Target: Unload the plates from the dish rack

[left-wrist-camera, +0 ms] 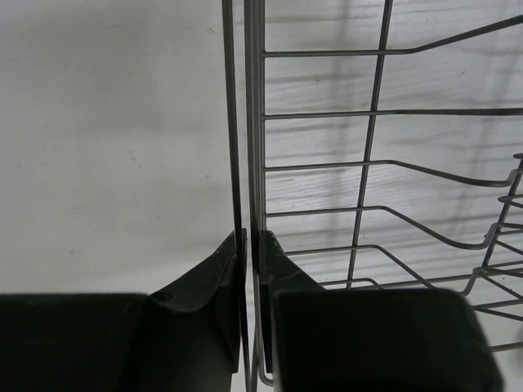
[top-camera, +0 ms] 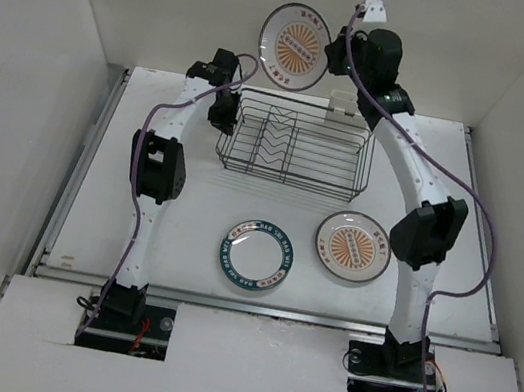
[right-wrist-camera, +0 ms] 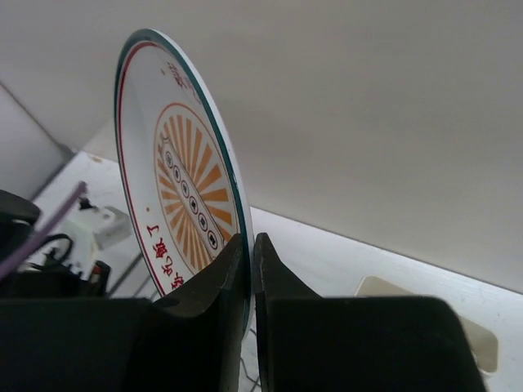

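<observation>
Loading looks barely started — the rectangular dark wire dish rack [top-camera: 296, 146], by the white bench's [top-camera: 188, 213] far edge, appears empty. A white teal-ringed plate [top-camera: 258, 257] and a white orange-sunburst plate [top-camera: 352, 245] lie flat toward the near edge. The right gripper [right-wrist-camera: 250, 245] is clamped on a raised sunburst plate [right-wrist-camera: 176, 204] above the far edge — not yet set down. The left gripper [left-wrist-camera: 250, 241] pinches the rack's left wire wall.

Left claw [left-wrist-camera: 249, 238] pinched shut, held low; right claw [right-wrist-camera: 249, 238] pinched shut, arm raised high
</observation>
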`<state>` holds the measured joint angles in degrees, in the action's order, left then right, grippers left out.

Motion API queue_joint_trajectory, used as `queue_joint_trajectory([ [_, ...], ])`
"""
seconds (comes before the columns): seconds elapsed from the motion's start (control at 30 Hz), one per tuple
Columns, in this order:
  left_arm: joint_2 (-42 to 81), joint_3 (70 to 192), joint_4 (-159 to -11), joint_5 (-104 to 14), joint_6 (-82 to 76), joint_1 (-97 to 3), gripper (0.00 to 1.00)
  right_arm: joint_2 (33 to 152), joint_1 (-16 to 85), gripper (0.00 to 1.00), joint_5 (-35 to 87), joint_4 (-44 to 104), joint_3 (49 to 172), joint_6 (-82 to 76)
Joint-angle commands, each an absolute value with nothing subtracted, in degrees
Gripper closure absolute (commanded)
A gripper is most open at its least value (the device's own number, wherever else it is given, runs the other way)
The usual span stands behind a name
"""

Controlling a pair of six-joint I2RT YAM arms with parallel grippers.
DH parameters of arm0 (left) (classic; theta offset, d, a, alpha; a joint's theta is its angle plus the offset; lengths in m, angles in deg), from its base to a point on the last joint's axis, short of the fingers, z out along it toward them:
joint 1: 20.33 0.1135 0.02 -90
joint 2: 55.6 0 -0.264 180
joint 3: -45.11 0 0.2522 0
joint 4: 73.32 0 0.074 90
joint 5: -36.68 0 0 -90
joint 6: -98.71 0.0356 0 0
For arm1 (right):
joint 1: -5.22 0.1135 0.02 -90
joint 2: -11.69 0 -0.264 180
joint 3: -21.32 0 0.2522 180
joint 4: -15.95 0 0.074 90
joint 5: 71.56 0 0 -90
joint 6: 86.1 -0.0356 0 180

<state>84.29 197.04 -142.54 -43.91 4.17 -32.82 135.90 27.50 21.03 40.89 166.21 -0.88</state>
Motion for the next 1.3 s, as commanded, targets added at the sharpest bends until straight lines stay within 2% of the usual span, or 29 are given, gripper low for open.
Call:
queue_joint_trajectory([
  [0.0, 82.12, 197.65, -144.03, -44.01, 3.18, -32.46, 1.00, 129.74, 27.28, 1.00, 18.97, 39.64, 165.61, -6.10],
  [0.27, 81.60, 195.99, -142.28, -38.31, -7.01, -25.36, 1.00, 113.49, 21.84, 1.00, 26.34, 45.61, 148.66, -14.29],
  [0.5, 83.08, 197.56, -139.20, -28.91, -6.33, -22.35, 1.00, 89.69, 14.55, 1.00, 30.03, 51.06, 120.37, -27.90],
  [0.63, 83.09, 198.18, -139.20, -27.40, -5.71, -23.57, 1.00, 75.62, 12.08, 1.00, 27.68, 56.33, 102.98, -35.64],
  [0.8, 83.09, 196.51, -139.11, -27.92, -6.23, -24.11, 1.00, 58.50, 11.37, 1.00, 21.17, 65.72, 91.00, -47.83],
  [0.97, 83.09, 196.51, -138.50, -26.79, -6.76, -24.11, 1.00, 51.43, 11.37, 1.00, 15.29, 71.80, 80.71, -55.86],
  [1.1, 82.56, 196.51, -139.02, -26.78, -5.19, -25.16, 1.00, 50.72, 11.37, 1.00, 14.66, 68.14, 73.51, -58.15],
  [1.27, 82.03, 197.11, -139.64, -29.50, -1.14, -25.69, 1.00, 50.72, 11.37, 1.00, 10.62, 65.05, 72.79, -58.68],
])
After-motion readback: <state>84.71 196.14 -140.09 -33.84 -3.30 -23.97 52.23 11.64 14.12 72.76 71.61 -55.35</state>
